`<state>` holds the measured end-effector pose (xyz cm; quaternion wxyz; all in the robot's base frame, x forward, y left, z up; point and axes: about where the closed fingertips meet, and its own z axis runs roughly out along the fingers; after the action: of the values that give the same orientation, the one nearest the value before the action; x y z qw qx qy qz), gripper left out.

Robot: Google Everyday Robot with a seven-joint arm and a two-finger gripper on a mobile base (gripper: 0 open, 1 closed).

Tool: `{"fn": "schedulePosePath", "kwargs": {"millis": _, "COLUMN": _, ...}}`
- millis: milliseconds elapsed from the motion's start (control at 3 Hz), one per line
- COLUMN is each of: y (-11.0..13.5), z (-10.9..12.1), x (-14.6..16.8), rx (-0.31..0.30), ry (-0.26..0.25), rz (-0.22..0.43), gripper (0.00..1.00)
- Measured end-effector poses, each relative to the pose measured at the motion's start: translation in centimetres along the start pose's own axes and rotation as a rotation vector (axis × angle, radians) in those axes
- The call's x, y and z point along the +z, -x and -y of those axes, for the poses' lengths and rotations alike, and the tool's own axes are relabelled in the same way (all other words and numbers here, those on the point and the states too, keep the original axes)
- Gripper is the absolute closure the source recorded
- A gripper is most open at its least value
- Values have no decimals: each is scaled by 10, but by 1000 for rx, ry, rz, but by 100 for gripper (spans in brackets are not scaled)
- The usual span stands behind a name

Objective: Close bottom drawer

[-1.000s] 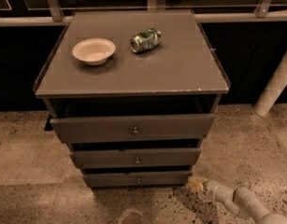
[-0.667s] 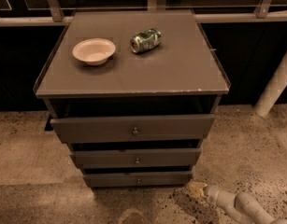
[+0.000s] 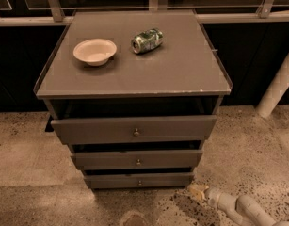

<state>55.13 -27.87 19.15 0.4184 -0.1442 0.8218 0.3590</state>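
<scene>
The grey cabinet [image 3: 134, 74] has three drawers. The bottom drawer [image 3: 139, 180] is the lowest, a slim dark grey front with a tiny metal knob [image 3: 140, 182]. It sticks out a little from the cabinet, with a dark gap above it. The middle drawer [image 3: 137, 159] and the top drawer [image 3: 134, 129] also stand out from the frame. My gripper [image 3: 196, 191] is low at the bottom right, on a pale arm [image 3: 238, 206], just right of the bottom drawer's front corner and near the floor.
A white bowl [image 3: 94, 51] and a green can [image 3: 147, 40] lying on its side sit on the cabinet top. A white post [image 3: 278, 86] stands at the right. Speckled floor [image 3: 36, 159] surrounds the cabinet. A railing runs behind.
My arm and gripper have shifted slightly away from the bottom drawer's right corner. The drawers have not visibly moved.
</scene>
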Motion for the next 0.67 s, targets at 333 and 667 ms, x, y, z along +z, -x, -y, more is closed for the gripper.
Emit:
{"fn": "schedulePosePath", "kwargs": {"millis": 333, "y": 0, "z": 0, "x": 0, "rx": 0, "ry": 0, "rz": 0, "gripper": 12}}
{"fn": "schedulePosePath", "kwargs": {"millis": 667, "y": 0, "z": 0, "x": 0, "rx": 0, "ry": 0, "rz": 0, "gripper": 0}}
